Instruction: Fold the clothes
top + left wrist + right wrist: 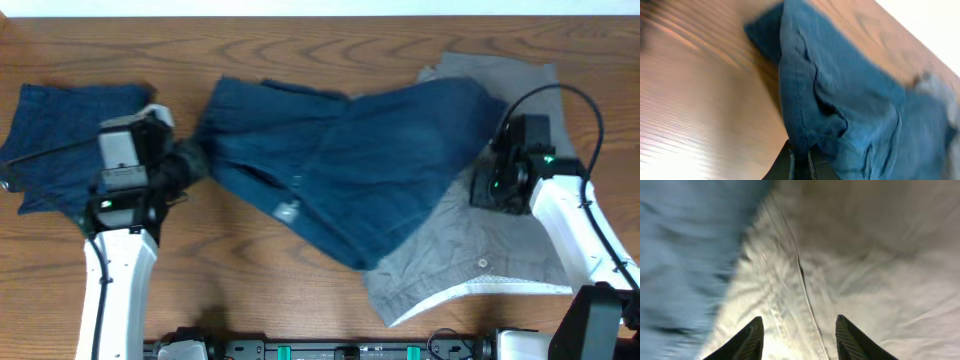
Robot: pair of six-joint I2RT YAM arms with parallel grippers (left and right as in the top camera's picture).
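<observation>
A dark navy pair of shorts (340,180) lies spread across the middle of the table, its right part overlapping a light grey pair (500,250). My left gripper (195,158) is shut on the navy pair's left edge; in the left wrist view the blue cloth (850,100) runs down between the closed fingers of the left gripper (800,152). My right gripper (490,180) hovers over the grey pair by the navy edge. In the right wrist view the right gripper (799,317) stands open above a seam of the grey cloth (865,255), with navy cloth (680,255) to the left.
Another navy pair (60,120) lies at the far left, partly under my left arm. The wooden table (230,270) shows bare in front of the navy shorts. The table's far edge (320,14) runs along the top of the overhead view.
</observation>
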